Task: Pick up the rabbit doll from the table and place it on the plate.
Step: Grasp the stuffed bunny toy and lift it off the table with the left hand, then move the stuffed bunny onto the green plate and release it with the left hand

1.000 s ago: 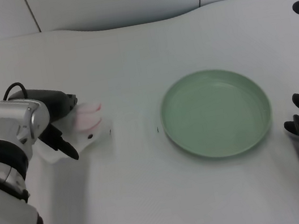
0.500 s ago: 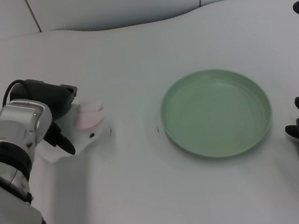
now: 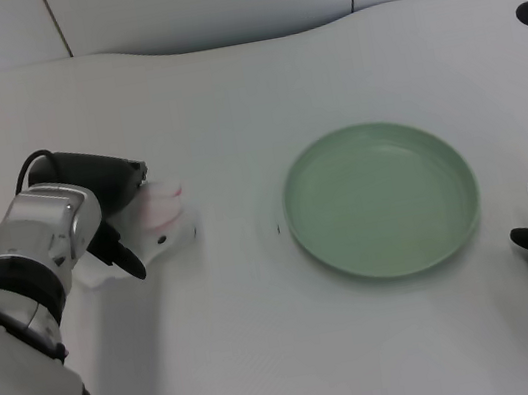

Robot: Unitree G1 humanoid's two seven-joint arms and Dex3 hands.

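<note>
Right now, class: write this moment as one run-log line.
phase: grasping | left hand: over rabbit doll, grip unclear | doll: on table | plate: empty

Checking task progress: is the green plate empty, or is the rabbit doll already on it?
Empty. The green plate shows only its bare inside; the rabbit doll lies on the table at the left robot hand.

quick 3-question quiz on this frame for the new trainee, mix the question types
1. True or false: the rabbit doll already lies on the green plate.
2. Which side of the plate is the doll on in the head view: A left, B right, C behind it?
3. Fill in: the left hand is at the ____.

Key: 1 false, the doll is on the white table, apart from the plate. 2 A. 3 doll; whether the hand grips it cannot be told.
</note>
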